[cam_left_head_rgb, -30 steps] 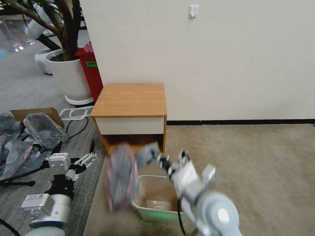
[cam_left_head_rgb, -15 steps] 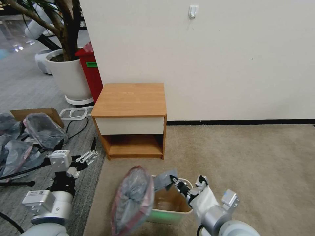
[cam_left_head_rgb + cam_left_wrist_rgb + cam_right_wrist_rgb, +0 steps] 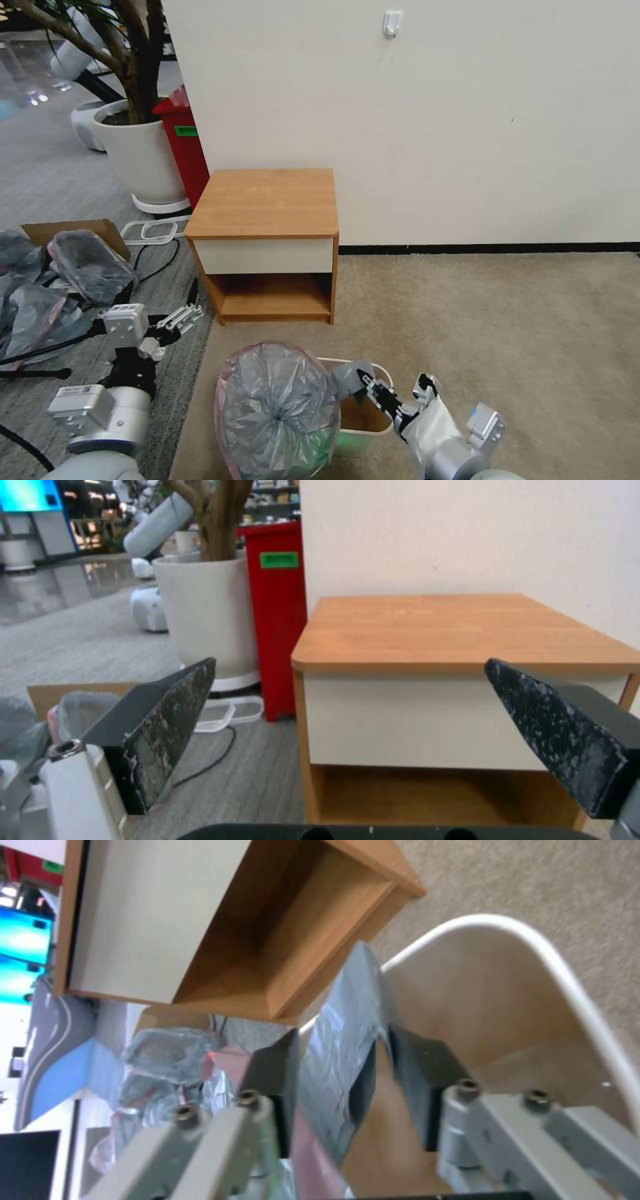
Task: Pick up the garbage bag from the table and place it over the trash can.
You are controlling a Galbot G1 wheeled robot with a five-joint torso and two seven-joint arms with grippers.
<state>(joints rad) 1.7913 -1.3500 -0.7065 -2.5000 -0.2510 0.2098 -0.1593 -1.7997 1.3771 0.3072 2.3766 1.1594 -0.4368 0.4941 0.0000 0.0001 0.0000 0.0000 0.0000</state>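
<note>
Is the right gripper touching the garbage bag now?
Touching. In the right wrist view, the right gripper has its fingers touching a fold of the garbage bag.

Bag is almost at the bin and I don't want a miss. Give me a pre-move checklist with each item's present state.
1. Right gripper clamped on the garbage bag: not ok, it is opening, though a fold sits between its fingers.
2. Bag off the table: ok, tabletop bare.
3. Bag mouth spread over the trash can rim: not ok, it hangs bunched at the bin's left side.
4. Bin upright, opening free: not ok, the bag partly covers its left side.
5. Left gripper out of the way: ok, open, off to the left.
6. Bag's pink rim caught on the bin: cannot tell.
</note>
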